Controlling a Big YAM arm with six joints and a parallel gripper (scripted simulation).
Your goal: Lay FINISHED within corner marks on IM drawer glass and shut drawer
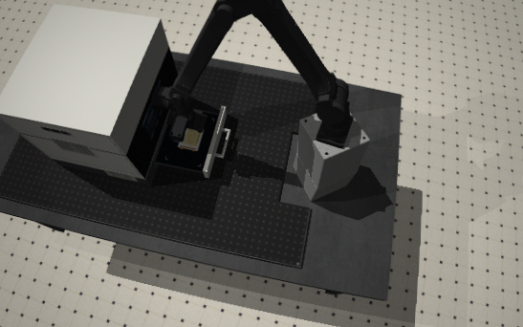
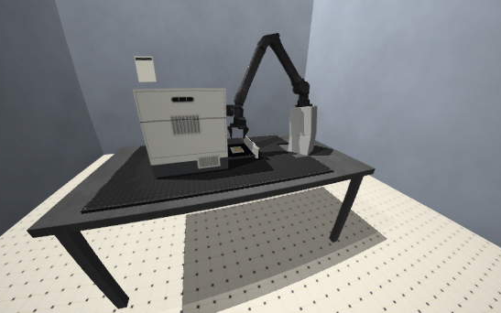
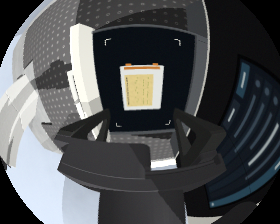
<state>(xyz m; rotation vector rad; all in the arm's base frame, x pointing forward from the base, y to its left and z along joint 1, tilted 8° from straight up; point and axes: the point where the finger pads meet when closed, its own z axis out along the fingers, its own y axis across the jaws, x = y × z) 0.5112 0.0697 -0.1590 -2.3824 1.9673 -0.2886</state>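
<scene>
The cassette FINISHED, a tan rectangle with an orange edge, lies flat on the dark glass of the open drawer, inside the four white corner marks and lengthwise to them. It also shows in the top view and the exterior view. The gel imager IM is a pale box standing upright on the mat; its drawer is pulled out, with a white front panel and handle. My gripper is open and empty, hovering above the cassette's near end, apart from it.
The arm's pale base block stands to the right of the drawer on the plain grey tabletop. The imager's dark open bay lies close beside the gripper. A paper sheet hangs on the back wall.
</scene>
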